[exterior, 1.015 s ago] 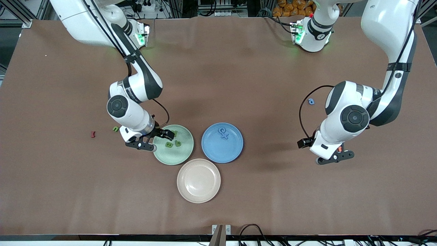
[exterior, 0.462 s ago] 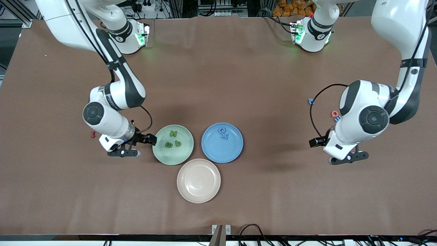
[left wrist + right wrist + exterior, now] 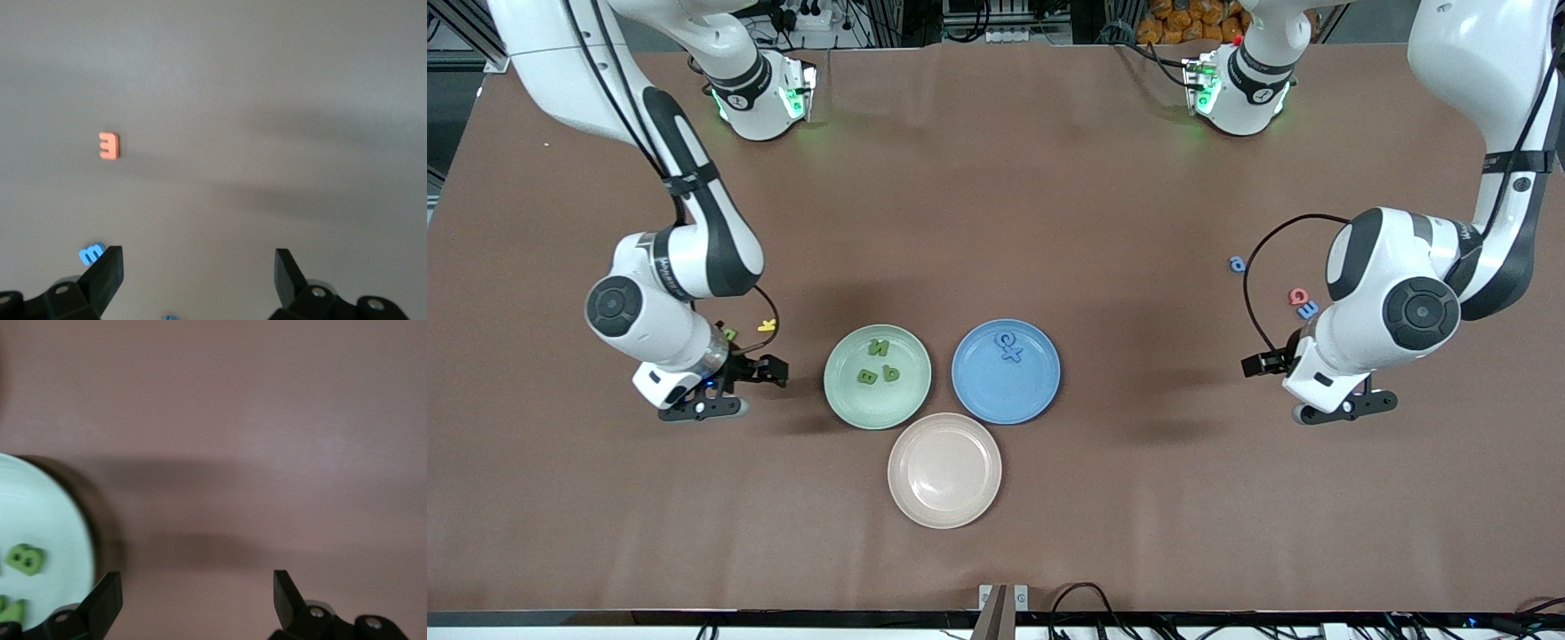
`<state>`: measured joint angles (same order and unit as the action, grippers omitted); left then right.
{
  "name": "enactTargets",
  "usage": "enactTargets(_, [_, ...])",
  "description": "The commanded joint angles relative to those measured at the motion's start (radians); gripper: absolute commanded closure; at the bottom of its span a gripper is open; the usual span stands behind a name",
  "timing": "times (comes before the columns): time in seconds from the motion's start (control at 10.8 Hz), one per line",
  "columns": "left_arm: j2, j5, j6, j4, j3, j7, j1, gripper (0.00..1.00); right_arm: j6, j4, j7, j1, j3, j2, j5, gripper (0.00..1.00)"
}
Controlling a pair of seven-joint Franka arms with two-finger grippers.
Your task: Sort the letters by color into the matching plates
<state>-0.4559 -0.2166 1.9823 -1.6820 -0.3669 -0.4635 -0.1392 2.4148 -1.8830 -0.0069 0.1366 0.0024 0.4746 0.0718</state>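
- The right gripper [image 3: 734, 391] hangs over bare table just beside the green plate [image 3: 845, 400], toward the right arm's end; its fingers are spread wide and hold nothing.
- The left gripper [image 3: 1325, 391] hangs over bare table toward the left arm's end, well apart from the plates, fingers spread wide and empty.
- Three green letters [image 3: 877, 364] lie in the green plate and two blue letters [image 3: 1008, 347] in the blue plate [image 3: 1040, 391]; the beige plate [image 3: 944, 507] holds nothing.
- Loose pieces remain: a yellow letter [image 3: 766, 325] and a green letter [image 3: 730, 334] by the right arm's wrist; a small blue letter [image 3: 1236, 263], a red letter [image 3: 1298, 296] and a blue letter [image 3: 1308, 308] near the left arm.
- Risk: the red and blue letters touch, so closing on one may drag or flick the other.
- Risk: these pieces are tiny and low; a slightly off descent could pinch table or knock one away.
- Risk: no plate matches red, yellow or orange, so those may land wrongly.
- Hidden: the green letter is half covered by the right arm's wrist.
- The left wrist view shows an orange letter [image 3: 109, 145] that the front view does not show, presumably under the arm.
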Motion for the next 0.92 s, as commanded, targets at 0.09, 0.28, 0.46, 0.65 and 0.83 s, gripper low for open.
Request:
enactTargets(0.09, [0.135, 0.071, 0.064, -0.198, -0.003, 0.085, -0.017, 0.0, -0.014, -0.01, -0.073, -0.1, 0.004, -0.014, -0.07, 0.0])
enactTargets(0.28, [0.212, 0.091, 0.139, -0.33, 0.0, 0.12, -0.017, 0.0, -0.014, -0.011, -0.097, -0.14, 0.004, -0.013, -0.07, 0.0])
enactTargets(0.46, [0.25, 0.098, 0.179, -0.427, 0.014, 0.131, -0.008, 0.0, -0.013, -0.011, -0.097, -0.166, 0.004, -0.01, -0.07, 0.0])
enactTargets(0.65, [0.255, 0.097, 0.237, -0.49, 0.014, 0.131, -0.005, 0.0, -0.013, -0.013, -0.096, -0.183, -0.005, -0.008, -0.07, 0.0])
enactTargets(0.83, [0.279, 0.097, 0.292, -0.554, 0.014, 0.131, -0.005, 0.0, -0.014, -0.016, -0.091, -0.184, -0.016, -0.008, -0.07, 0.0])
